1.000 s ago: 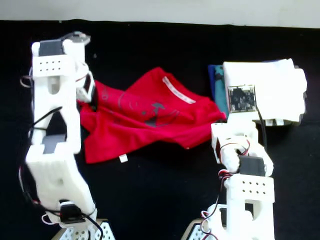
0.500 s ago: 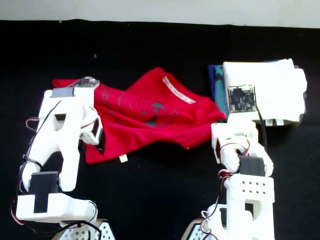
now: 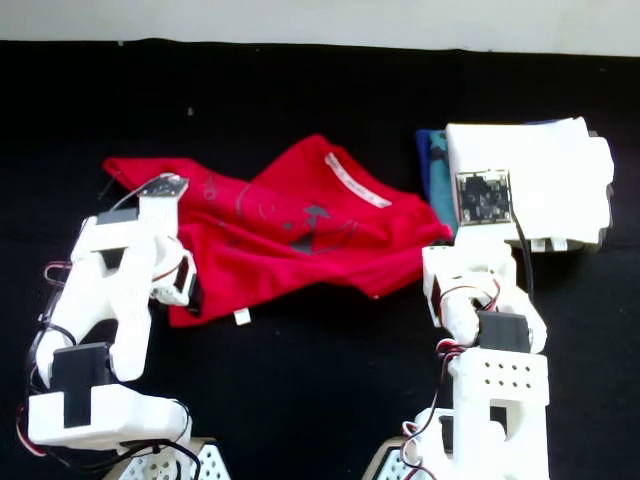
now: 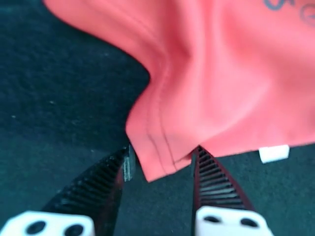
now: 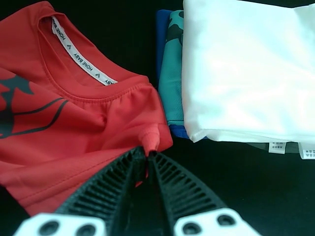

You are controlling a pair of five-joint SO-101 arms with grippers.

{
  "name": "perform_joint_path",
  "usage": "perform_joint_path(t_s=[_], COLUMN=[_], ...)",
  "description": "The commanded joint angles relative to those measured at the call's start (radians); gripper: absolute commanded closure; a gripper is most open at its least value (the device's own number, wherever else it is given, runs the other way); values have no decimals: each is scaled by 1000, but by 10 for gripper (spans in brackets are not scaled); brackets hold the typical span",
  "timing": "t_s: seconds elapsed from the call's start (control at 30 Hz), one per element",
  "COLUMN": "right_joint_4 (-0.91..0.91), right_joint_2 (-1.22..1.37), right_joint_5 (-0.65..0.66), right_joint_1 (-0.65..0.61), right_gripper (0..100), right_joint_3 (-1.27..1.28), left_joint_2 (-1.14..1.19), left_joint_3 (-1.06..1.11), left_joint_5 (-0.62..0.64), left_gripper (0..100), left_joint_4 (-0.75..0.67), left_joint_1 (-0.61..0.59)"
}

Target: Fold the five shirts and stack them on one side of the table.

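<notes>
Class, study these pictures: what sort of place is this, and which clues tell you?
Probably a robotics lab bench, not a home: the white left arm and right arm stand at a black table, with a red shirt spread beside a stack of folded shirts.

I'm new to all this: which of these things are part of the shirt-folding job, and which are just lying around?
In the job: red shirt, unfolded; stacked white shirt, teal shirt, blue shirt; left gripper; right gripper.
Just there: black table cover; pale wall.
</notes>
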Motion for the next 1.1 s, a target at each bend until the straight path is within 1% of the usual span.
perform_joint_path(t_s=[0.0,0.2,0.3,0.37,0.43,0.5,0.57,0.7,0.77,0.87,0.93,1.07], right_joint_4=[5,5,5,5,5,5,2,-1,-5,-21,16,150], right_joint_2=[-15,-15,-15,-15,-15,-15,-15,-15,-15,-5,44,222], right_joint_5=[-9,-9,-11,-11,-11,-11,-11,-11,-11,-11,-11,-11], right_joint_1=[-10,-10,-10,-10,-10,-10,-10,-10,-10,-10,-10,-10], right_gripper=[993,993,993,993,993,993,993,993,993,993,993,993], right_joint_3=[-8,-8,-5,-5,-4,-4,-4,-8,-13,-73,-176,-440], left_joint_2=[-45,-42,-44,-44,-45,-47,-53,-54,-56,-56,-56,-56], left_joint_3=[7,21,21,21,18,16,15,-12,-68,-229,-378,-708], left_joint_5=[-12,-12,-12,-11,-8,-6,-6,37,41,87,101,106], left_gripper=[811,810,817,876,991,978,993,991,991,991,991,992], left_joint_4=[-51,-100,-97,-95,-95,-95,-97,-81,3,184,311,532], left_joint_1=[-13,-10,21,62,107,140,160,156,156,154,142,113])
